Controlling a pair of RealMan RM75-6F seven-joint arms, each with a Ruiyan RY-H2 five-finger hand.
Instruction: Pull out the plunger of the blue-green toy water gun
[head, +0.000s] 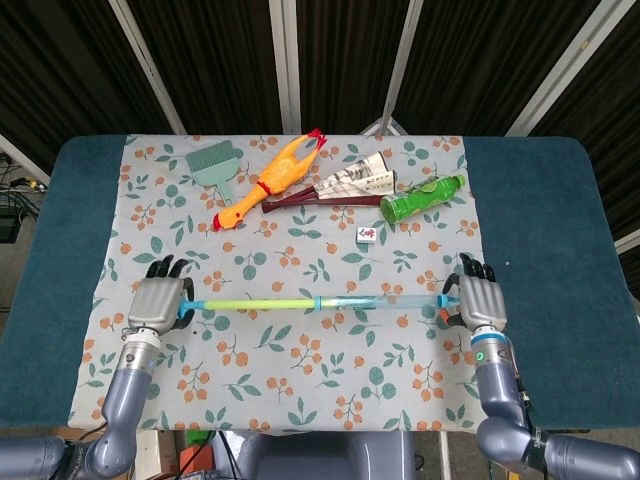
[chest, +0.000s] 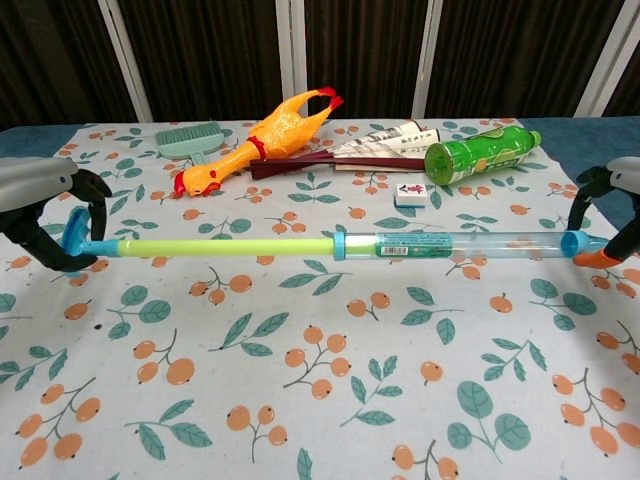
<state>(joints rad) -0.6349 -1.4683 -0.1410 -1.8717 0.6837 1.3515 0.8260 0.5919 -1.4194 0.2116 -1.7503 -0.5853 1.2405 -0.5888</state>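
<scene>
The water gun (chest: 440, 243) hangs level above the counter (head: 560, 230), spanning 9 to 3 o'clock across its near half, so the pull runs straight along its axis. The left robot hand (head: 158, 303) hooks the plunger (chest: 200, 246) handle at 9 o'clock; the right robot hand (head: 479, 301) clamps the blue nozzle end at 3 o'clock as an anchor. With the yellow-green rod showing over roughly half the span, the plunger looks largely drawn out.
</scene>
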